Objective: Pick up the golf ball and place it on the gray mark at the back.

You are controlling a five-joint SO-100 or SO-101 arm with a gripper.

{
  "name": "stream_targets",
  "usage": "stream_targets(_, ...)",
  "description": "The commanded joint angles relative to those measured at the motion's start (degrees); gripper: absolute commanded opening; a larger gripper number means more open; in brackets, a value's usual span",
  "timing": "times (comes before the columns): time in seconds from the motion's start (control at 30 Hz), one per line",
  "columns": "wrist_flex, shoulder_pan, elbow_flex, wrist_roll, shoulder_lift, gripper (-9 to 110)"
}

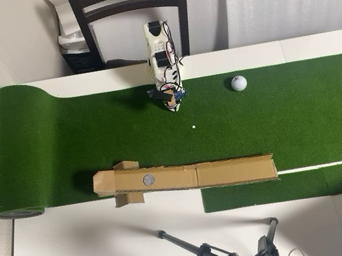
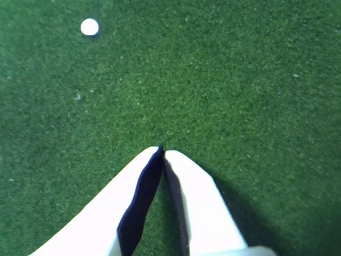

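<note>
No grasp yet: your gripper (image 2: 162, 152), fingertips together and empty, hovers at upper centre overhead; the golf ball (image 1: 238, 83) sits right of it. Open, swing right.

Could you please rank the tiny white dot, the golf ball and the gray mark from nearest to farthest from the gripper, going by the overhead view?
From the gripper:
1. The tiny white dot, just below and right on the turf.
2. The golf ball, off to the right.
3. The gray mark, below, on the cardboard strip.
</note>
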Motion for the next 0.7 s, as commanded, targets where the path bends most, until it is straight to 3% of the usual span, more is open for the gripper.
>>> stream_targets(0.0,0.00,0.70,4.22,-0.26,4.92,0)
stream_targets(0.37,0.00,0.88,1.23,0.35,5.01,1)
stream_targets(0.67,0.88,0.00,-10.37,-0.44,4.83,34)
